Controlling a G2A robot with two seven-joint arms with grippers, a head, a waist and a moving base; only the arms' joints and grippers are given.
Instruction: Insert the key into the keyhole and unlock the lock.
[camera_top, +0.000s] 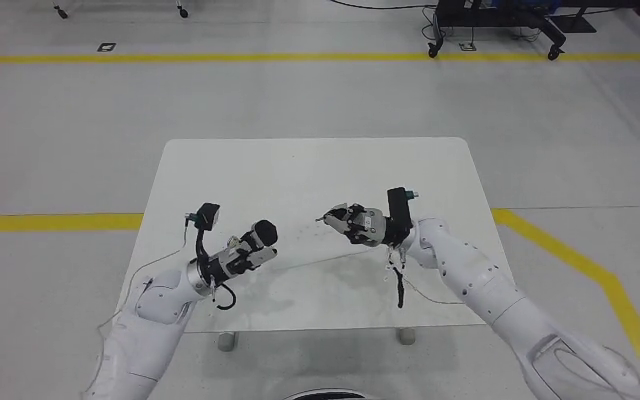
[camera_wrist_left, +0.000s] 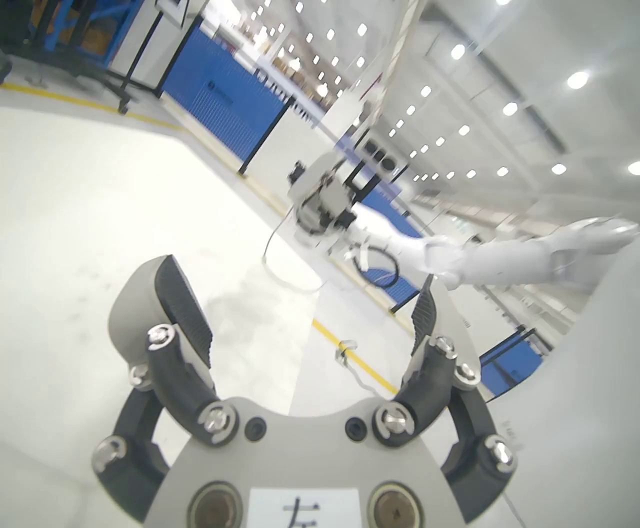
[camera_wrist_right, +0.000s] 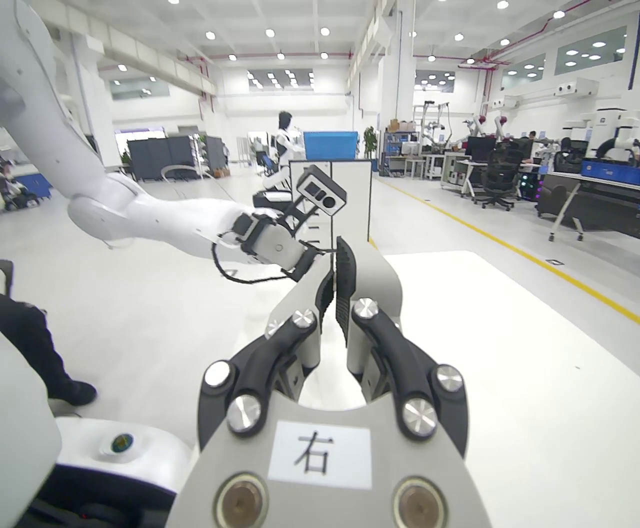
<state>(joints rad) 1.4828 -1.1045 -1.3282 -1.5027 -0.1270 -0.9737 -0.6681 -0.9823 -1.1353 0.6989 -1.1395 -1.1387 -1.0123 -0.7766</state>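
Facing across the bench (camera_top: 300, 170), left gripper (camera_wrist_left: 300, 295) at nine o'clock gapes empty, right gripper (camera_wrist_right: 340, 270) at three pinched closed, seemingly on the key; converging risks collision.

Left hand (camera_top: 266, 242) over table (camera_top: 300, 165) front-left; right hand (camera_top: 332, 216) near centre, facing it, apart.

Robotics lab hall; yellow floor lines (camera_top: 300, 57), workbenches (camera_wrist_right: 595, 192), office chairs (camera_wrist_right: 500, 172).

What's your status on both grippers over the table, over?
Left gripper open, empty, above table. Right gripper shut, facing it across a gap. Small thin thing in it, likely the key.
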